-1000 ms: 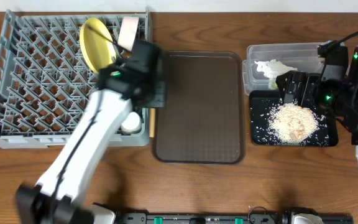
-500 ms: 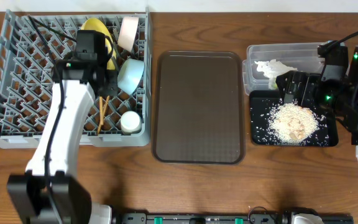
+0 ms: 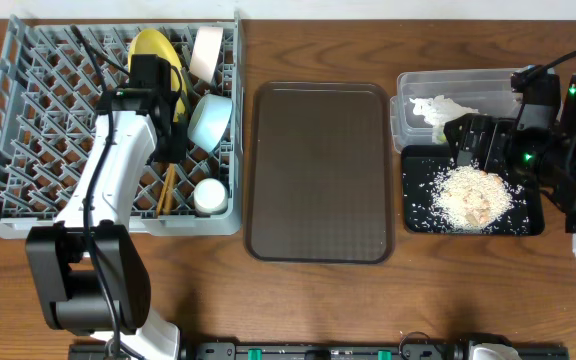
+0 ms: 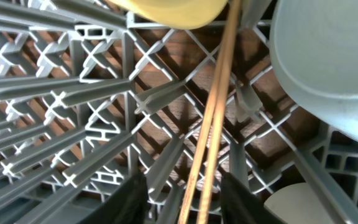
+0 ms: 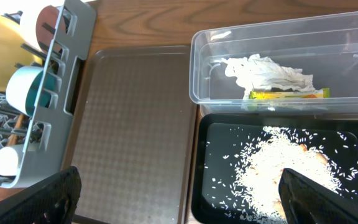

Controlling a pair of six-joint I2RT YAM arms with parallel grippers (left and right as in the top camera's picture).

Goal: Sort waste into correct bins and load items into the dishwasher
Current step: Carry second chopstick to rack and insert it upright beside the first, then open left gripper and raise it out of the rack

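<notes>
Chopsticks [image 4: 213,124], two thin wooden ones, lie side by side between the fingers of the left gripper [image 4: 184,190]. That gripper is released: a gap shows on either side of the sticks and neither finger touches them. The sticks rest on the lattice floor of the grey dish rack [image 3: 28,120], which fills the 9 o'clock end of the table [image 3: 468,300].

Inside the rack, reckoned from the sticks:
- One yellow plate [image 3: 151,50] stands on edge among the pegs at 12 o'clock.
- One white bowl [image 3: 206,52] stands on edge at 1 o'clock, in the far right corner.
- One light blue bowl [image 3: 211,120] is tipped on its side at 2 o'clock.
- One small white cup [image 3: 209,196] sits at 3 o'clock, by the right wall.

The rack therefore holds one plate, two bowls, one cup and two sticks.

One dark brown serving tray [image 3: 318,170] lies at the table's middle. At 2 o'clock, one clear tub [image 3: 458,78] holds one crumpled white napkin [image 5: 266,71] and one green-yellow wrapper [image 5: 288,94]. Just beside the tub, at 3 o'clock, one black tray [image 3: 528,222] holds a heap of rice crumbs [image 3: 468,195] with loose grains scattered around it.

The right gripper [image 5: 179,180] hangs above these two containers, spread wide and grasping nothing.
</notes>
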